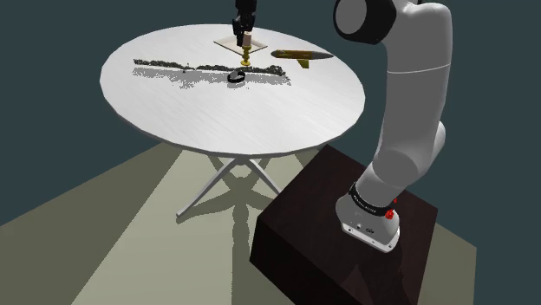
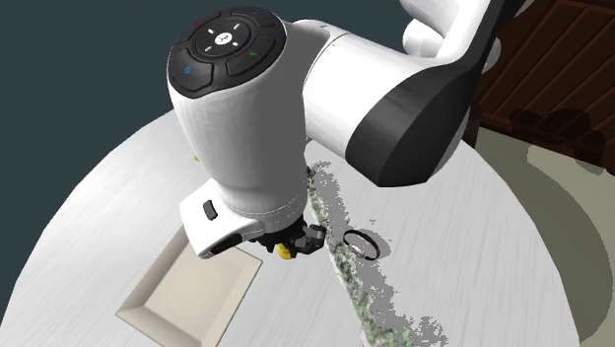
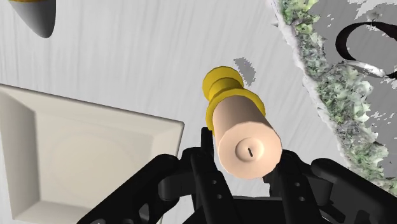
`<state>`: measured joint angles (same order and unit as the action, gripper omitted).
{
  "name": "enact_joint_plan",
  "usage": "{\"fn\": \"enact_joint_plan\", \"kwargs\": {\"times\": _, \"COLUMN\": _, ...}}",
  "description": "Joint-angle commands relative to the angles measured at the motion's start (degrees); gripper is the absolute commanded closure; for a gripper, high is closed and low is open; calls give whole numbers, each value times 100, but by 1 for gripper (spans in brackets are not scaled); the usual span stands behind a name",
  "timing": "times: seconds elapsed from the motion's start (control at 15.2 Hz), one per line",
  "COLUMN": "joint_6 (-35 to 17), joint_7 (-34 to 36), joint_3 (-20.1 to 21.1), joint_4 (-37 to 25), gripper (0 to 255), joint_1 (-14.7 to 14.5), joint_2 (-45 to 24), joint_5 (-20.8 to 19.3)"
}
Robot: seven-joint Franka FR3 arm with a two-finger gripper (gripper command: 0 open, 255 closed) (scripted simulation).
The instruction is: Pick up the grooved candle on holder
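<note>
**A:** Where was the candle?

**B:** The pale peach cylindrical candle on its yellow knobbed holder (image 3: 245, 137) stood upright toward the far side of the round white counter (image 1: 173, 113). It was just off one corner of the shallow square cream dish (image 3: 83, 159).

**A:** And the grip on it?

**B:** The black gripper (image 3: 247, 164) hung directly above. Its fingers (image 3: 205, 168) were drawn in on the wax near the top, one on each flank, clasping it (no gap showed on either side in the wrist view). Taking it high seemed sensible to me: the wax offers straight sides, while the holder below is narrow and lumpy. I could not tell whether the holder's foot rested on the counter or had cleared it.

**A:** What room was there to move?

**B:** Straight up, plenty. Sideways was tighter. The dish's raised rim lay just beside the holder on one side. On the other ran the ragged band of grey-green moss-like litter (image 3: 324, 83), with a small black ring (image 1: 236, 78) lying at it. A brown-gold elongated object (image 1: 299, 56) lay well apart, toward the shoulder view's right. The counter's far edge was also near, so I would judge a plain vertical lift safest before any sideways travel, lest the low-hanging holder clip the dish.
</note>
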<state>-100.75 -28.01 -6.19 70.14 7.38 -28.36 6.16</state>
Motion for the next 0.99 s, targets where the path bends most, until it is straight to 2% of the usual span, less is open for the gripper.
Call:
{"fn": "enact_joint_plan", "kwargs": {"times": 0.0, "joint_6": 143, "joint_7": 13, "joint_3": 1, "joint_4": -162, "gripper": 255, "joint_1": 4, "joint_2": -22, "joint_5": -1}}
{"fn": "enact_joint_plan", "kwargs": {"times": 0.79, "joint_6": 1309, "joint_7": 83, "joint_3": 9, "joint_4": -1706, "gripper": 255, "joint_1": 89, "joint_2": -397, "joint_5": 25}}
{"fn": "enact_joint_plan", "kwargs": {"times": 0.92, "joint_6": 1325, "joint_7": 84, "joint_3": 10, "joint_4": -1730, "gripper": 255, "joint_1": 90, "joint_2": -405, "joint_5": 25}}
